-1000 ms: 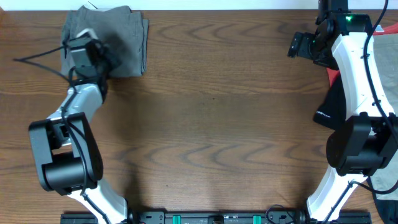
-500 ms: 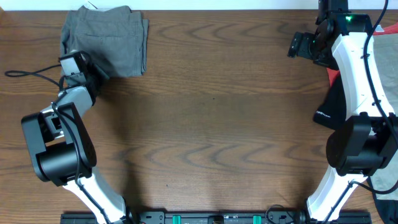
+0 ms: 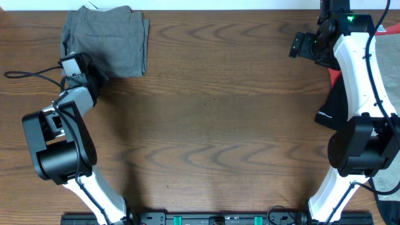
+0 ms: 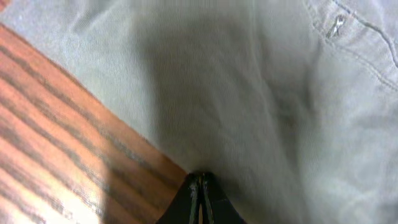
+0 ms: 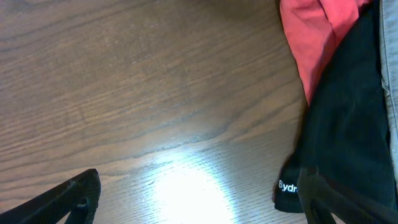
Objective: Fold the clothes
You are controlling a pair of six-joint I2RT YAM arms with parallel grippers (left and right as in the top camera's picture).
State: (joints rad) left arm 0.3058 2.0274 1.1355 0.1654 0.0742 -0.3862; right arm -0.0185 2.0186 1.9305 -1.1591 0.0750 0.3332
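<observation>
The grey-olive shorts (image 3: 109,40) lie folded at the table's far left corner and fill most of the left wrist view (image 4: 261,93). My left gripper (image 3: 94,76) is shut, its tips (image 4: 200,179) at the shorts' near left edge where fabric meets wood; no fabric shows between the jaws. My right gripper (image 3: 300,45) is open and empty at the far right, above bare wood (image 5: 199,186). A black garment with a white logo (image 3: 334,103) lies beside its right finger (image 5: 348,124). A red-orange garment (image 3: 335,75) lies beyond it (image 5: 311,37).
A strip of light grey-beige fabric (image 5: 390,62) shows at the right edge, and pale fabric (image 3: 390,181) hangs off the table's right side. A black cable (image 3: 31,74) runs left from the left arm. The table's far edge is just behind the shorts.
The left gripper has drawn back off the top of the shorts toward the front left, to their edge. The shorts stay folded. The right arm has not moved.
</observation>
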